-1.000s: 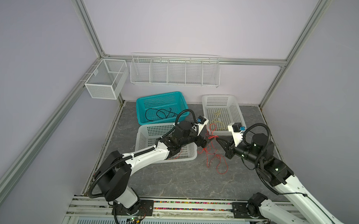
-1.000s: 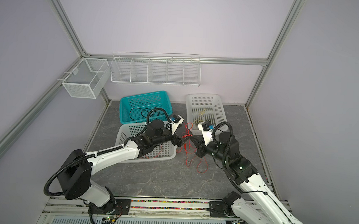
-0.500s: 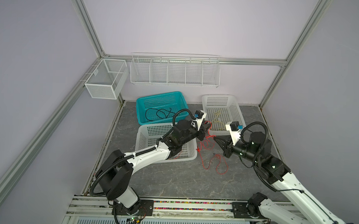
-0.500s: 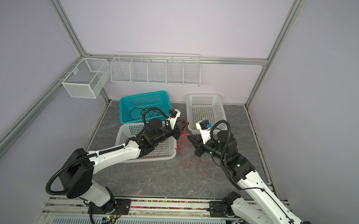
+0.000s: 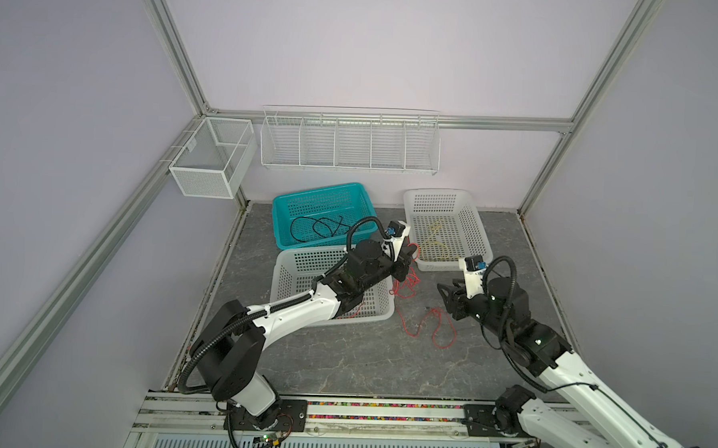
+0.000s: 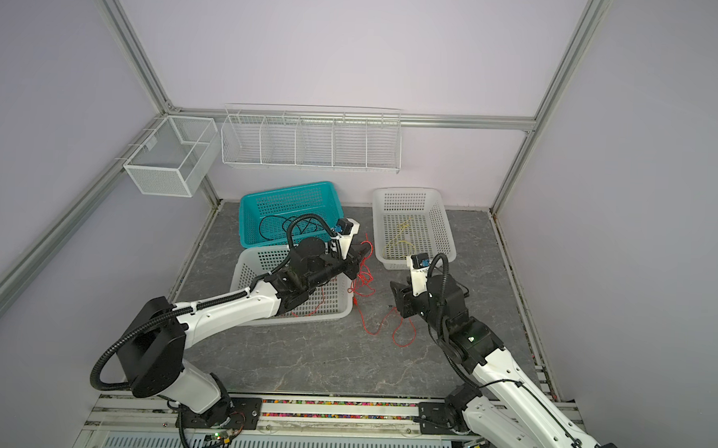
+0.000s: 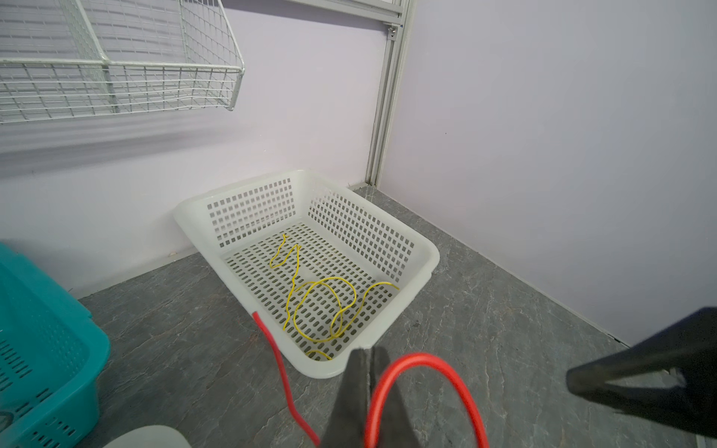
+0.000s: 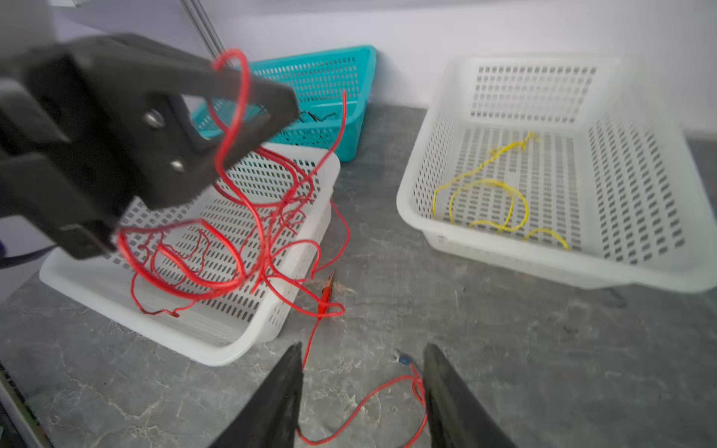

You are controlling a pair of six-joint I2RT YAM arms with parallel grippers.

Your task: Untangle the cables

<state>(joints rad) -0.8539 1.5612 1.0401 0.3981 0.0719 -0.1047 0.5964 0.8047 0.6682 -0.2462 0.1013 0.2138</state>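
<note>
Red cables (image 8: pixel 229 286) — tangle clamped in left tool (image 7: pixel 366 351); right tool (image 8: pixel 361 349) apart, empty — above table.

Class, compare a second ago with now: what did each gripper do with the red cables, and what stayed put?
The left gripper closed on the red cables and lifted them slightly. The right gripper let go, opened and drew back toward its own side. The teal basket with its black cables and the white basket with its yellow cable stayed put.
</note>
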